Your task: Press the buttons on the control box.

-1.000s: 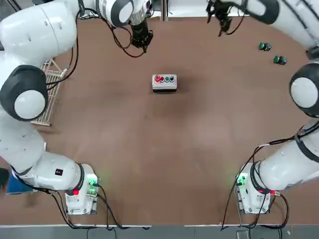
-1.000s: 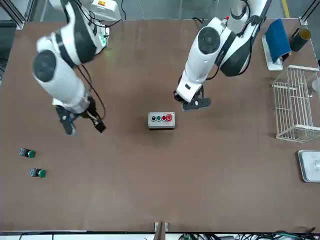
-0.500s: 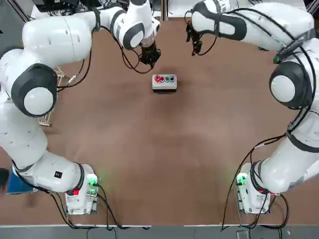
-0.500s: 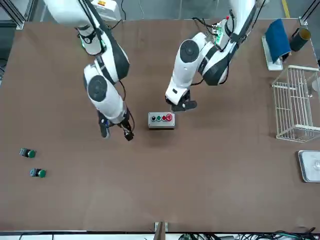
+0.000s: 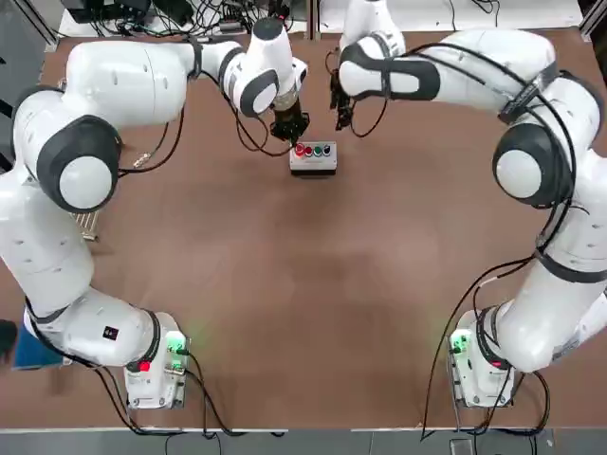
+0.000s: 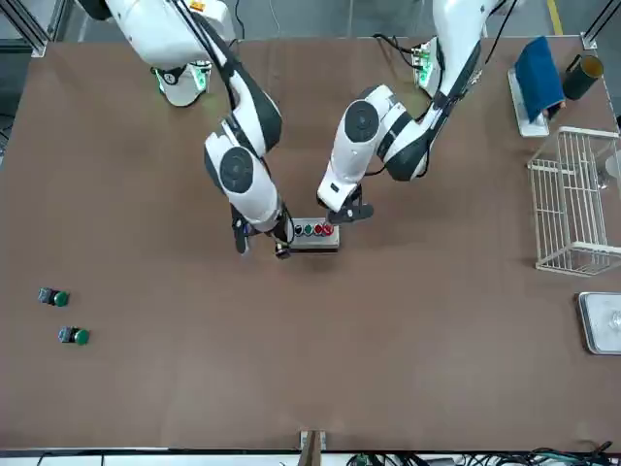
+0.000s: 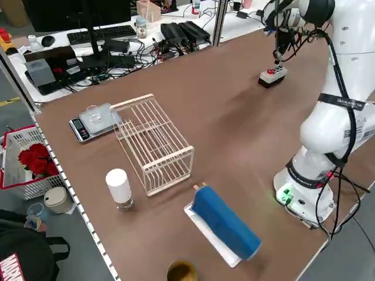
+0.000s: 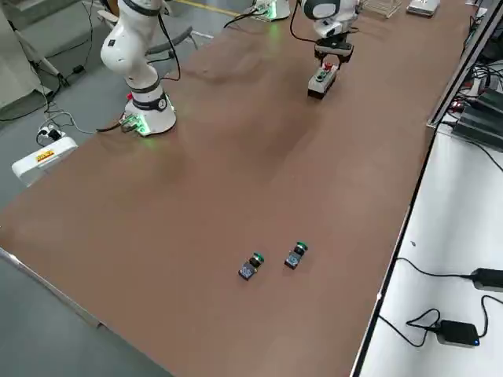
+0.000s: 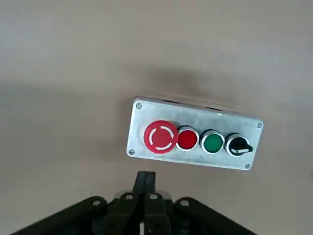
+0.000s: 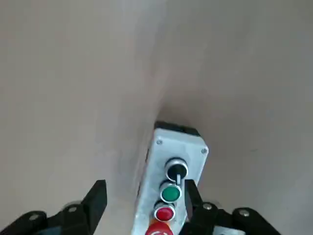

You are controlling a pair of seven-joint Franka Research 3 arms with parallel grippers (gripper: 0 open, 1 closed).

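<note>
Small light grey-white rectangular control box (image 5: pixel 313 158) with a darker base, flat on the brown table (image 5: pixel 303 303), toward the far edge from the arm bases and roughly midway between the side edges. On its top, a row of round buttons (image 9: pixel 197 140): large red mushroom cap marked with a white ring of arrows (image 9: pixel 160 136), then small red cap (image 9: pixel 187 139), green cap (image 9: pixel 212 142), and black knob with a white line (image 9: pixel 238 145). Screw at each corner of the top plate. No readable lettering on the box.

Left gripper (image 5: pixel 289 127), jaws pressed together into one dark tip, just beside the box's red end and above the table. Right gripper (image 10: pixel 142 196), jaws spread, one finger (image 10: pixel 95 198) off to the side of the box and the other by the black-knob end, straddling that end without a visible touch.

Two loose green-and-black round pieces (image 6: pixel 58 316) near the table's right side edge, well apart from the box. White wire rack (image 7: pixel 153 144), small scale (image 7: pixel 94 121), white cylinder (image 7: pixel 119 187) and blue padded block (image 7: pixel 225 222) along the left side edge. Beyond the far edge, a white bench with keyboard (image 7: pixel 99 35), cables and power bricks; basket of red items (image 7: pixel 29 167) on the floor.
</note>
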